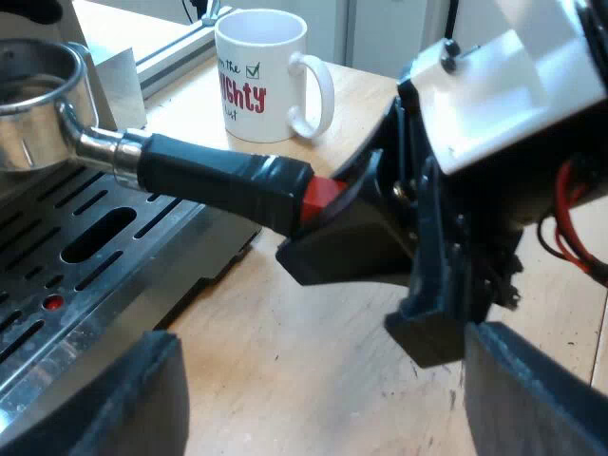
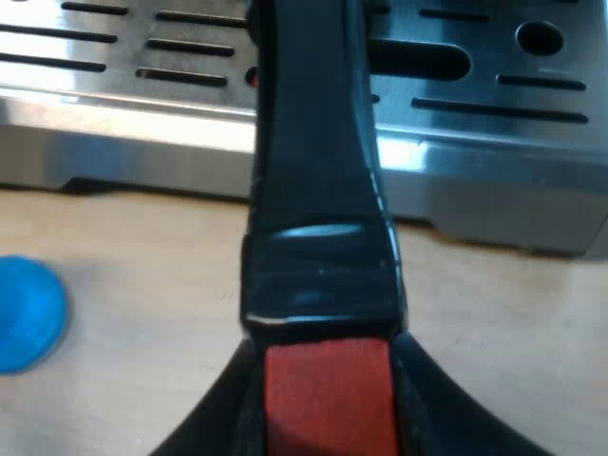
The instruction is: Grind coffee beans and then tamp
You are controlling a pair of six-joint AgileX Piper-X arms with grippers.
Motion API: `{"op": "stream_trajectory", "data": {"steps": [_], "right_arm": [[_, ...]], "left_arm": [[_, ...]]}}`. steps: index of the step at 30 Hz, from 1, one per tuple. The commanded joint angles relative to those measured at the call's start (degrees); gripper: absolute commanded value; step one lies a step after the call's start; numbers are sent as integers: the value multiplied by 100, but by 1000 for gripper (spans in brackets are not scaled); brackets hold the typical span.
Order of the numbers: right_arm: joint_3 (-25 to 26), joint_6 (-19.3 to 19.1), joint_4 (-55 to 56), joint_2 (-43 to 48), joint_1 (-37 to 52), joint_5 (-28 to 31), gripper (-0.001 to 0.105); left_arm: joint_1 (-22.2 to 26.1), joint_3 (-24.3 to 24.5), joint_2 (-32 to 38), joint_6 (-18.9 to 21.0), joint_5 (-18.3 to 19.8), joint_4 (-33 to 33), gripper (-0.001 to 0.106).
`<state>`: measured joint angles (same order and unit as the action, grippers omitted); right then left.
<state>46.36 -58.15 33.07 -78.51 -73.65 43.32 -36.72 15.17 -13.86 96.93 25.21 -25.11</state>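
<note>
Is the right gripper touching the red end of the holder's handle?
Touching. In the right wrist view, the right gripper has its fingers pressed against both sides of the red end, with no gap.

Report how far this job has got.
Done: nothing certain; whether the metal holder with the dark, red-ended handle has grounds cannot be told. In hand: the right gripper clamps its red end, basket over the steel drip tray. Remaining: tamping; the blue tamper lies untouched on the wooden table.
</note>
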Motion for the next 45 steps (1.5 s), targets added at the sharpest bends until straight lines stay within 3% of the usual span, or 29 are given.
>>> {"op": "stream_trajectory", "data": {"steps": [1, 9, 17, 27, 32, 39, 43, 45], "right_arm": [[82, 44, 28, 132, -83, 158, 0], [82, 44, 249, 305, -275, 157, 0], [67, 44, 607, 574, -743, 268, 0], [-162, 2, 628, 783, -1292, 235, 0], [-369, -351, 617, 1050, -1271, -132, 0], [-828, -536, 315, 1464, -1271, -461, 0], [-1127, -990, -36, 1637, -1265, -599, 0], [-1270, -1414, -337, 1644, -1265, -895, 0]], "left_arm": [[-23, 3, 6, -4, 68, 143, 63], [-23, 87, 6, 76, 68, 85, 63], [-23, 583, 316, 0, 68, -1024, 56], [-23, 582, 886, 1, 68, -1116, 56], [-23, 582, 958, 1, 68, -1417, 56], [-23, 582, 958, 1, 68, -1406, 56], [-23, 582, 958, 1, 68, -1406, 56], [-23, 582, 958, 1, 68, -1406, 56]]}}
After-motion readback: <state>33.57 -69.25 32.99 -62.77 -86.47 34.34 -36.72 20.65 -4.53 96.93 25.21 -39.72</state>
